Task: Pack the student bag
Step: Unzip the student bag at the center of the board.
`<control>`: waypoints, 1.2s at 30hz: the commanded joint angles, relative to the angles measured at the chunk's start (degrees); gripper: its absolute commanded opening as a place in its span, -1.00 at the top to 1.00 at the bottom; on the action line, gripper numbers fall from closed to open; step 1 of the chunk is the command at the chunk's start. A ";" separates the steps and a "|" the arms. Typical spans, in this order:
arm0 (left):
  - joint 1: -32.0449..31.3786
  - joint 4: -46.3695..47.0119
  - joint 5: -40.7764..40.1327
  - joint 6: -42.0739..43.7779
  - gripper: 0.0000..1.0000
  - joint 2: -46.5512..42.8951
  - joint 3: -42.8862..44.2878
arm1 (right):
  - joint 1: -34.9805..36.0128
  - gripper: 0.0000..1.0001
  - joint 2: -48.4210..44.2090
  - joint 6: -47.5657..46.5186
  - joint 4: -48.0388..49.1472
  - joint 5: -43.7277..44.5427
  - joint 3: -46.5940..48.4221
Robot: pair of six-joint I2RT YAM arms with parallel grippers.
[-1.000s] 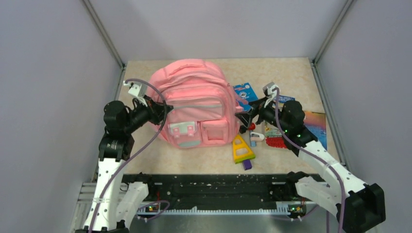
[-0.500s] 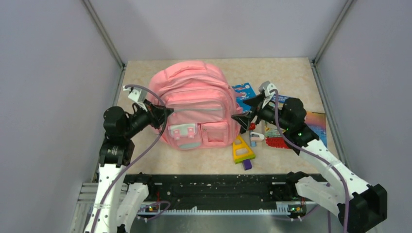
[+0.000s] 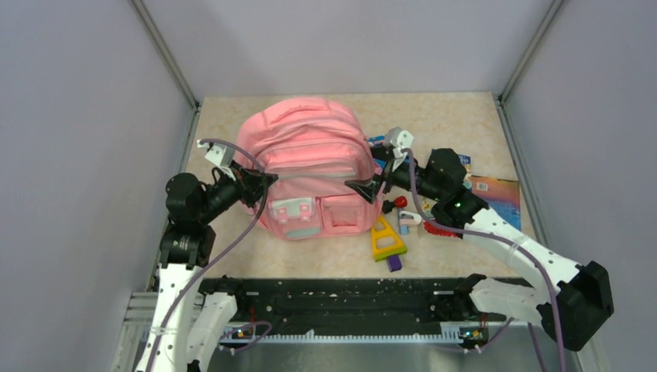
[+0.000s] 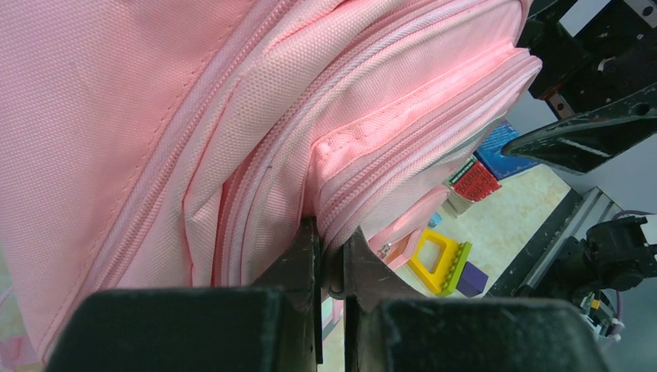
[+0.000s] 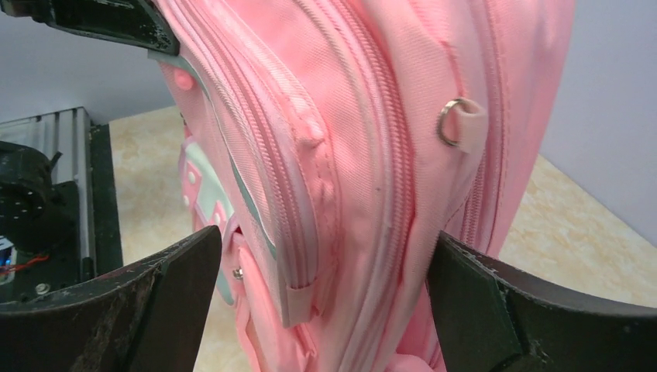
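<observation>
Left wrist shows left hand pinching student bag.

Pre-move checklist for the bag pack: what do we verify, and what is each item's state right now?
1. Left gripper hold on the large soft pink fabric backpack: shut on a fabric fold at its side. Ok.
2. Right gripper ready: open, fingers on either side of the bag's opposite edge. Ok.
3. Compartment open for packing: every zip line in view looks closed. Not ok.
4. Zip pull located: only a metal ring on a fabric loop shows clearly. Cannot tell.
5. Items to pack are nearby: the yellow triangular plastic frame lies on the table beside the bag. Ok.
</observation>
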 commanded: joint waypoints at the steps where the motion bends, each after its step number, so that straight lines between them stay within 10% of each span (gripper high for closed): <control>1: -0.92 9.34 3.43 -1.49 1.00 -0.86 -0.14 | 4.34 -0.89 3.41 -6.50 1.67 7.35 3.23; 8: -2.35 9.84 5.12 -0.97 1.00 -0.88 -1.17 | 6.24 -0.75 7.17 -7.49 10.79 22.08 2.89; 16: -3.12 9.71 7.37 0.72 1.00 -1.54 -1.90 | 6.24 0.95 10.16 -11.49 15.85 21.84 6.25; 20: -3.25 7.36 3.87 3.46 0.94 -2.35 -2.31 | 6.20 1.00 8.90 -13.60 17.04 23.10 6.96; 23: -3.23 4.02 -1.60 5.18 -0.05 -2.86 -2.17 | 6.24 1.00 6.94 -16.44 17.75 25.55 6.59; 26: -3.25 0.44 -5.74 5.82 -0.47 -3.20 -1.96 | 6.16 1.00 5.30 -19.62 16.79 27.75 6.71; 36: -3.17 -10.55 -28.47 -0.46 -0.64 -9.85 -4.79 | -2.66 1.00 2.87 -18.05 15.12 16.83 6.59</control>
